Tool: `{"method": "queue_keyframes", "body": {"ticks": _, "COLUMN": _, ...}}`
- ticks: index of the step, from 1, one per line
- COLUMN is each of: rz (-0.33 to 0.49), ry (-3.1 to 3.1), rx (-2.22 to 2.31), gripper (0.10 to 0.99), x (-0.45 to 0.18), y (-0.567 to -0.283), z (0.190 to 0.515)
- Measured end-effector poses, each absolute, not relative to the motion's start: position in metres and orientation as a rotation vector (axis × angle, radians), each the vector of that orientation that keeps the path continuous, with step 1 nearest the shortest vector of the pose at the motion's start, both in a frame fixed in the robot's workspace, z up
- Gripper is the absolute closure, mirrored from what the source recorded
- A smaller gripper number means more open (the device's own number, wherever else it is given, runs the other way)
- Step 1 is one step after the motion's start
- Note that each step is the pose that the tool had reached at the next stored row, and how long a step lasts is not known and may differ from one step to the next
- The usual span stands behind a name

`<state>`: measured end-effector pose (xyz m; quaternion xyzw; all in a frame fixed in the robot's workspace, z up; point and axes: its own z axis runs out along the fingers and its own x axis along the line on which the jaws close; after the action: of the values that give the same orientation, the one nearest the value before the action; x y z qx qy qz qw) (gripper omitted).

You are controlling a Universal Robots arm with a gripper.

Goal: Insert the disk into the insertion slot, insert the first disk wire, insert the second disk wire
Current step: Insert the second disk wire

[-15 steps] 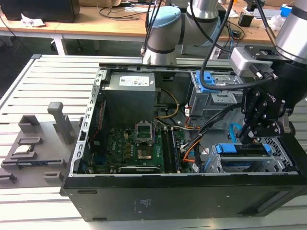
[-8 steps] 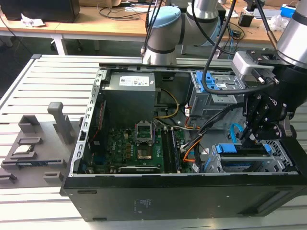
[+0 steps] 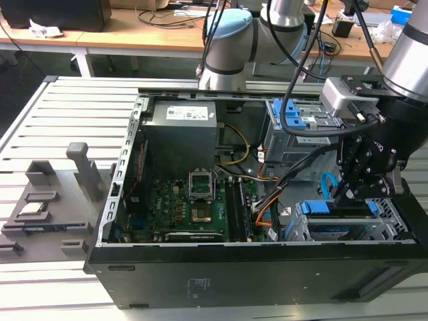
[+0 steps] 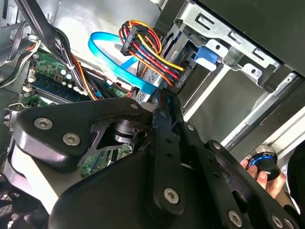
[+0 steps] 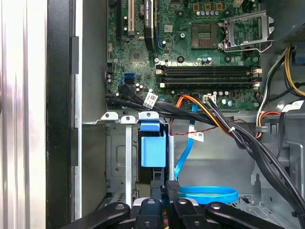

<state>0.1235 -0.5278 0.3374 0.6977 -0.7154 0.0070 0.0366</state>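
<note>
The disk, its bright blue frame (image 3: 314, 207) (image 5: 153, 150) showing, sits inside the insertion slot (image 3: 389, 215) (image 5: 119, 157) (image 4: 228, 45), a silver cage at the case's corner on the exterior view's right. The first disk wire (image 4: 152, 52), red, orange and yellow strands, ends in a dark plug pressed against the disk's end. The second disk wire (image 4: 119, 69) (image 5: 207, 194) (image 3: 328, 184) loops light blue and runs to my gripper (image 4: 164, 98) (image 5: 165, 183) (image 3: 348, 194). The gripper hangs just over the disk's end, its fingers drawn together on that cable's end beside the dark plug.
A second cage with a blue tab (image 3: 294, 120) stands further back in the case. Thick black cable bundles (image 5: 224, 126) cross between the motherboard (image 5: 205, 52) and the slot. A person's hand (image 4: 267, 179) holds a round knob outside the case.
</note>
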Motion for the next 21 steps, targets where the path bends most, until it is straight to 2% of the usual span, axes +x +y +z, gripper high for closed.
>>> {"method": "queue_keyframes", "body": {"ticks": 2, "rz": 0.02, "ry": -2.197, "rx": 2.143, "gripper": 0.918, "x": 0.123, "y": -0.528, "z": 0.337}}
{"method": "queue_keyframes", "body": {"ticks": 3, "rz": 0.021, "ry": -2.197, "rx": 2.143, "gripper": 0.851, "x": 0.123, "y": -0.528, "z": 0.337}}
{"method": "queue_keyframes", "body": {"ticks": 10, "rz": 0.022, "ry": -2.197, "rx": 2.143, "gripper": 0.851, "x": 0.123, "y": -0.525, "z": 0.363}}
{"method": "queue_keyframes", "body": {"ticks": 12, "rz": 0.022, "ry": -2.197, "rx": 2.142, "gripper": 0.867, "x": 0.123, "y": -0.524, "z": 0.371}}
{"method": "queue_keyframes", "body": {"ticks": 14, "rz": 0.022, "ry": -2.197, "rx": 2.143, "gripper": 0.98, "x": 0.123, "y": -0.524, "z": 0.381}}
{"method": "queue_keyframes", "body": {"ticks": 21, "rz": 0.022, "ry": -2.197, "rx": 2.142, "gripper": 0.98, "x": 0.123, "y": -0.524, "z": 0.384}}
